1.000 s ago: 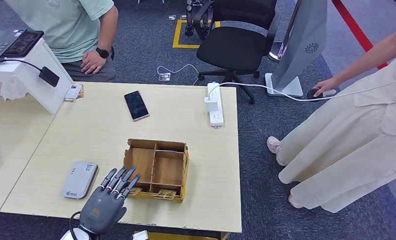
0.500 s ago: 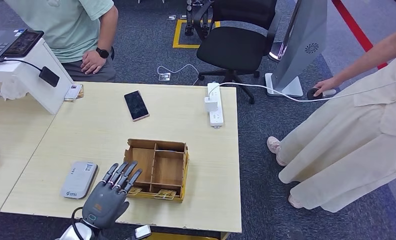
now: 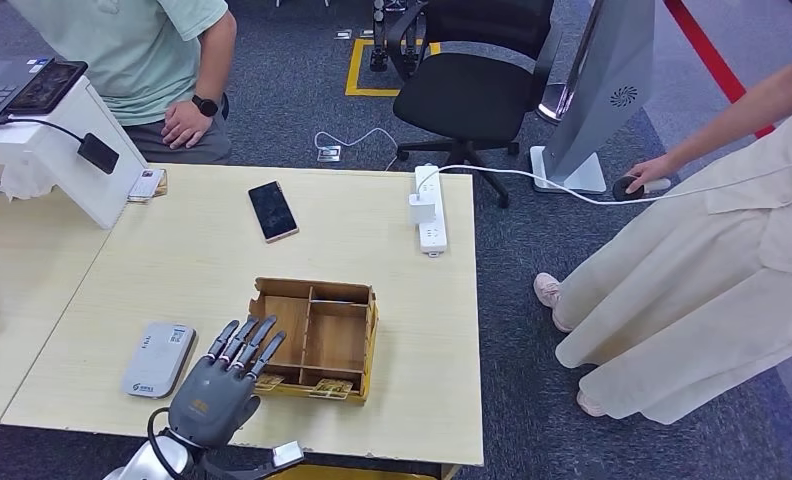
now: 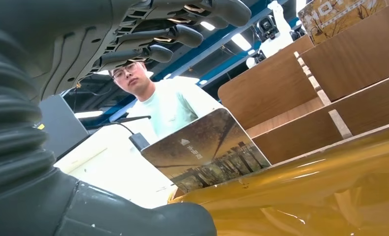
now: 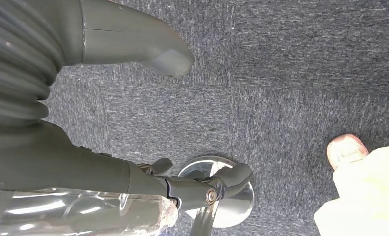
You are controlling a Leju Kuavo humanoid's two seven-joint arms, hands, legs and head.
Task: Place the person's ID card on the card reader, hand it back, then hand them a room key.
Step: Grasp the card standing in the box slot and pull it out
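Fingers [image 3: 250, 343] of the left hand [image 3: 215, 392] are spread empty over the key cards [image 3: 330, 388] slotted along the wooden box's [image 3: 334, 335] near edge.

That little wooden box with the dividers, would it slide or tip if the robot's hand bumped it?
The wooden box looks thin-walled and nearly empty apart from cards at the front, so probably light. It sits low and wide on the smooth table, so a nudge from the left hand would likely slide it rather than tip it.
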